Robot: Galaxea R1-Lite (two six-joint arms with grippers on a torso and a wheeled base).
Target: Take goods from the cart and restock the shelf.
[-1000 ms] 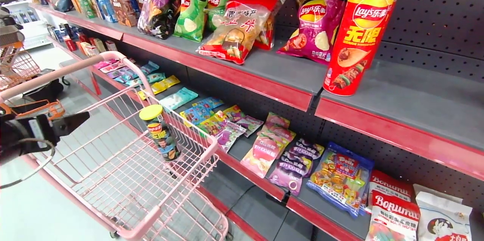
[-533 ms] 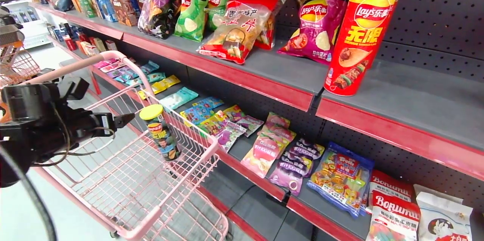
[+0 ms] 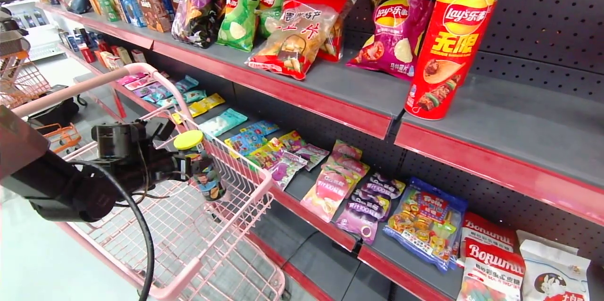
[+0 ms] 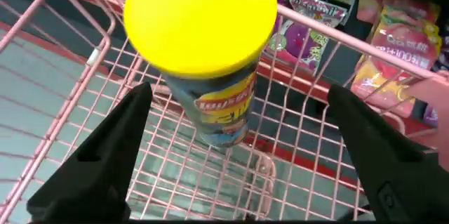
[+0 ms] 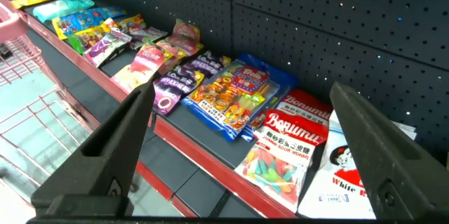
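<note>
Shelf [image 3: 509, 117]: you have two grey boards with red front edges ahead of you. The upper board runs across the top of the head view and the lower one sits below it.
Cart [image 3: 71, 92]: the pink wire cart is on your left, just beside the lower board, with its handle away from you.
Chip bags [image 3: 292, 37]: they lie in a row on the upper board, leaning against the pegboard back.
Red can [image 3: 448, 41]: the tall one stands upright on the upper board, just to the right of a purple bag [image 3: 396, 32].
Candy packets [image 3: 330, 188]: they lie flat along the lower board. You also see them in the right wrist view [image 5: 238, 94].
Yellow-lidded can [image 3: 200, 164]: your task item stands in the cart's basket, in the corner nearest the shelf. Its lid is close under the left wrist camera [image 4: 203, 20].
Left gripper [image 3: 186, 169]: it is inside the basket at the can. The fingers are spread wide, one on each side of the can [image 4: 238, 94], and neither touches it.
Right gripper [image 5: 238, 112]: its fingers are spread apart with nothing between them, and it hangs in front of the lower board.
</note>
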